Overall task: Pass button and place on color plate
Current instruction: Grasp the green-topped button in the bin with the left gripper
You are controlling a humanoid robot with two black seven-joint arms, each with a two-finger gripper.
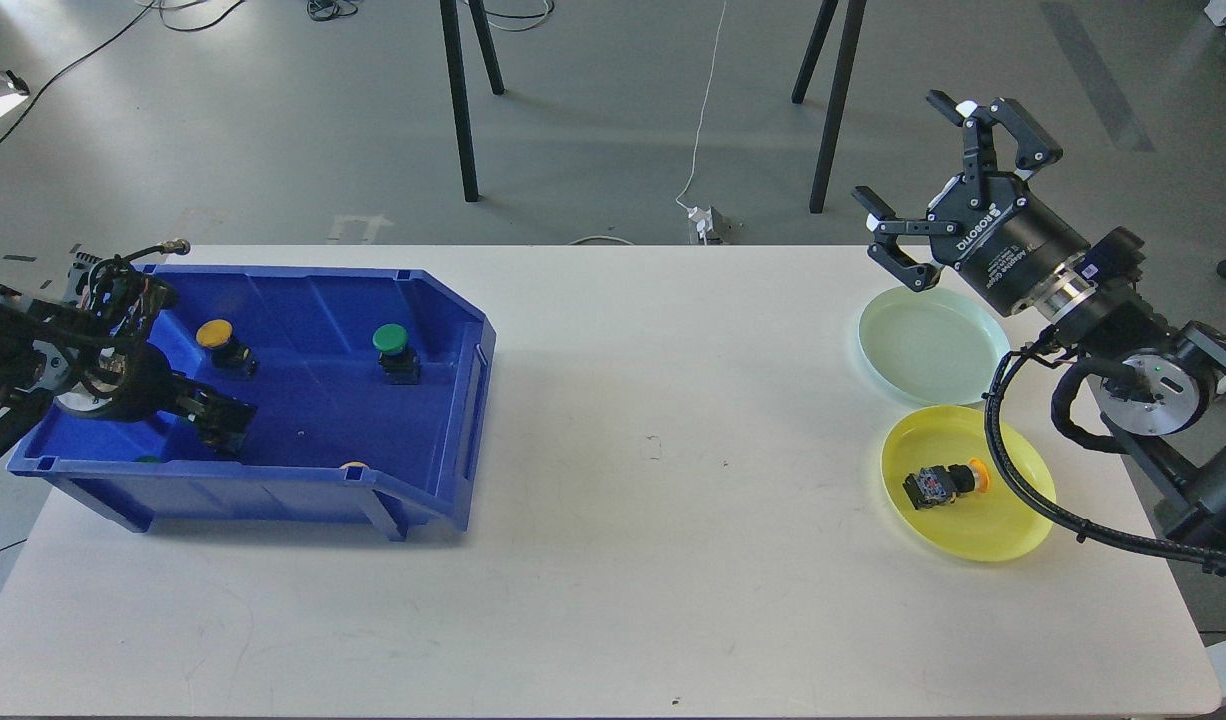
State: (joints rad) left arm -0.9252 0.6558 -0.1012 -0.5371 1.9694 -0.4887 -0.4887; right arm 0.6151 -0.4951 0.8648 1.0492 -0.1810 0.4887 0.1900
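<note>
A blue bin stands on the left of the table. In it a yellow-capped button and a green-capped button stand upright. Two more caps peek over its front wall, one orange and one green. My left gripper is low inside the bin's left part, below the yellow button; it is dark and its fingers cannot be told apart. My right gripper is open and empty, raised behind the pale green plate. The yellow plate holds an orange-capped button lying on its side.
The white table stretches between the bin and the two plates. My right arm's cable hangs across the yellow plate's right side. Black stand legs and a white cord are on the floor behind the table.
</note>
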